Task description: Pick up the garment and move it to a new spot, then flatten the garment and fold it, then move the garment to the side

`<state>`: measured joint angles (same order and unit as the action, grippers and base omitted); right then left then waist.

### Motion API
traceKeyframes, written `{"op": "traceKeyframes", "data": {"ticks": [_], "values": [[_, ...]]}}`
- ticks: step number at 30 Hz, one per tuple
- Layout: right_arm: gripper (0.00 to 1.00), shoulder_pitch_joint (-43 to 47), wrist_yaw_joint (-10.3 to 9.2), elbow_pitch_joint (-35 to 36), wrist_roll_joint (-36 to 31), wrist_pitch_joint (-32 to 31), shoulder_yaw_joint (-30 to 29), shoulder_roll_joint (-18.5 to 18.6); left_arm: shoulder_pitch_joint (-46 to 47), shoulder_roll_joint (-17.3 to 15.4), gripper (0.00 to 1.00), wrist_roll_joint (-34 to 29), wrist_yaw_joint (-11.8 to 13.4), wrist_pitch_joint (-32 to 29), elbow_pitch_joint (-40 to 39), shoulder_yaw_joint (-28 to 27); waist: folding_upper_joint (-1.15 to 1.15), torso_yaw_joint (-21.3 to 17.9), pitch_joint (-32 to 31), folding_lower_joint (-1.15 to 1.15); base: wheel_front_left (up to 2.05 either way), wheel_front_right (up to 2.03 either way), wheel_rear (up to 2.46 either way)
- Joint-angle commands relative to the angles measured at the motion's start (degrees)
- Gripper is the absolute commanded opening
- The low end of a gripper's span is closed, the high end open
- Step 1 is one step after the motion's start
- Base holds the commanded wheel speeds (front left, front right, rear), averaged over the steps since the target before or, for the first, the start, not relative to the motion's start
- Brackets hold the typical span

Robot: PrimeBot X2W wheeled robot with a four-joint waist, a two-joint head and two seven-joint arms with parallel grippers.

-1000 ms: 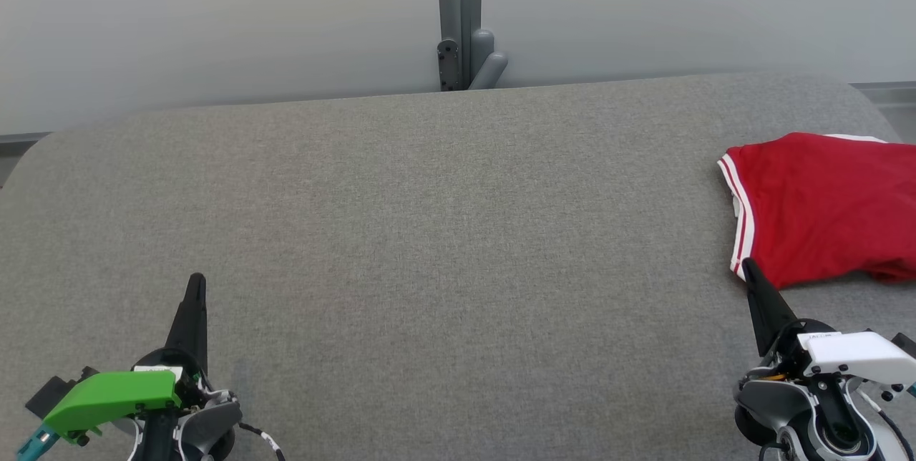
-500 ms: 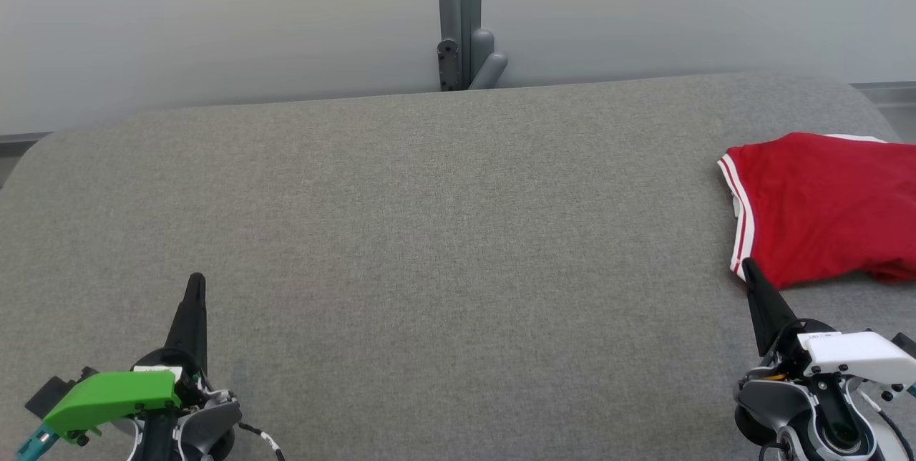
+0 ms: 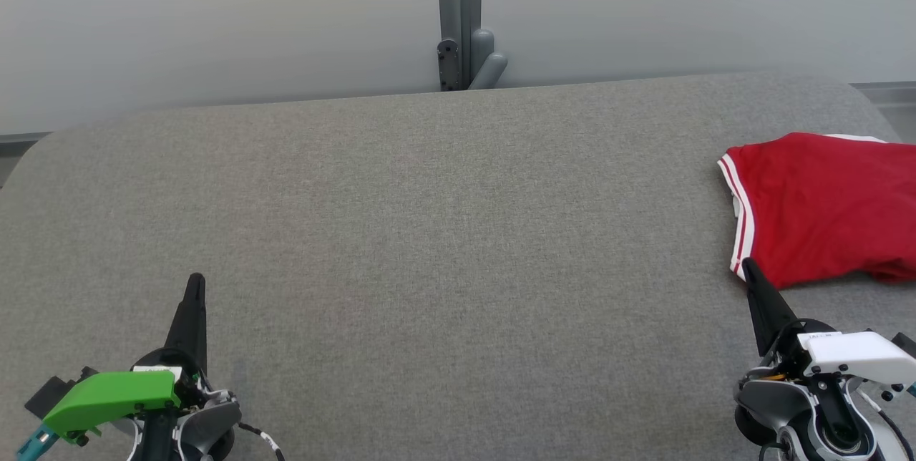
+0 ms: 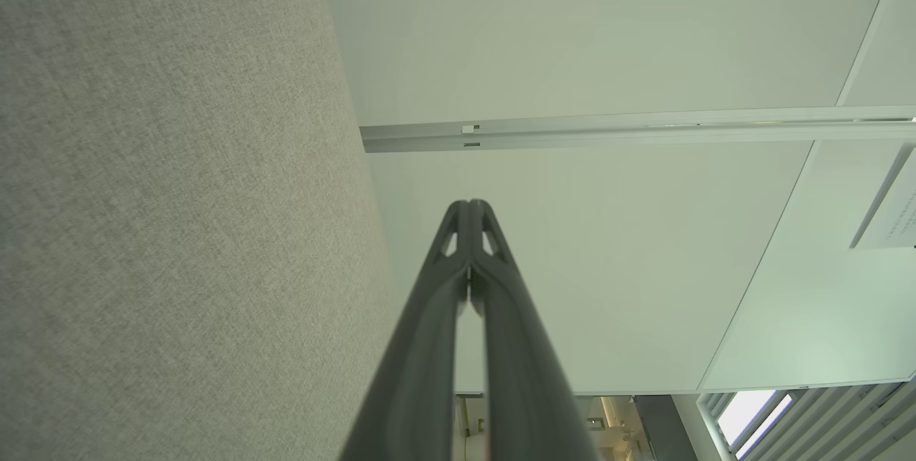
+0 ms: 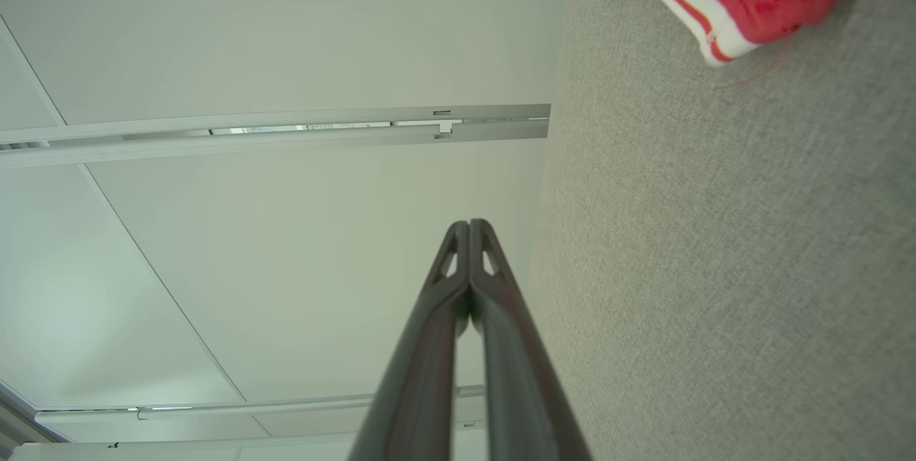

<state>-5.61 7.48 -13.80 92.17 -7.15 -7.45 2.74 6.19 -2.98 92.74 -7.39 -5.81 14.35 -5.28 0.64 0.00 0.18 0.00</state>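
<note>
While my left jaws and right jaws sit closed and empty, the red garment (image 3: 823,210) lies at the worktop's (image 3: 429,232) right end, where my right tip could snag its hem and rumple the fold.

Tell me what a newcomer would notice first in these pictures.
The red garment with a white-striped hem, lying at the right end of the grey table, grabs the eye. Next come two shut claws low in the head view: the left claw with a green cover, and the right claw pointing at the garment's near corner.
</note>
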Motion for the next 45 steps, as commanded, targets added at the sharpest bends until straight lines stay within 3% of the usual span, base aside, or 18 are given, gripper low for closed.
{"op": "traceKeyframes", "data": {"ticks": [1,45], "values": [[0.0,-0.5,0.02,0.2,0.3,-0.1,-0.1,0.3,0.7,-0.2,0.0,-0.1,-0.2,-0.2,-0.2,-0.1,-0.64,0.0,0.0,0.0,0.0,0.0,0.0],[0.0,-0.5,0.02,0.2,0.3,-0.1,-0.1,0.3,0.7,0.0,0.0,-0.3,-0.2,-0.3,-0.2,-0.3,-0.64,0.0,0.0,0.0,0.0,0.0,0.0]]}}
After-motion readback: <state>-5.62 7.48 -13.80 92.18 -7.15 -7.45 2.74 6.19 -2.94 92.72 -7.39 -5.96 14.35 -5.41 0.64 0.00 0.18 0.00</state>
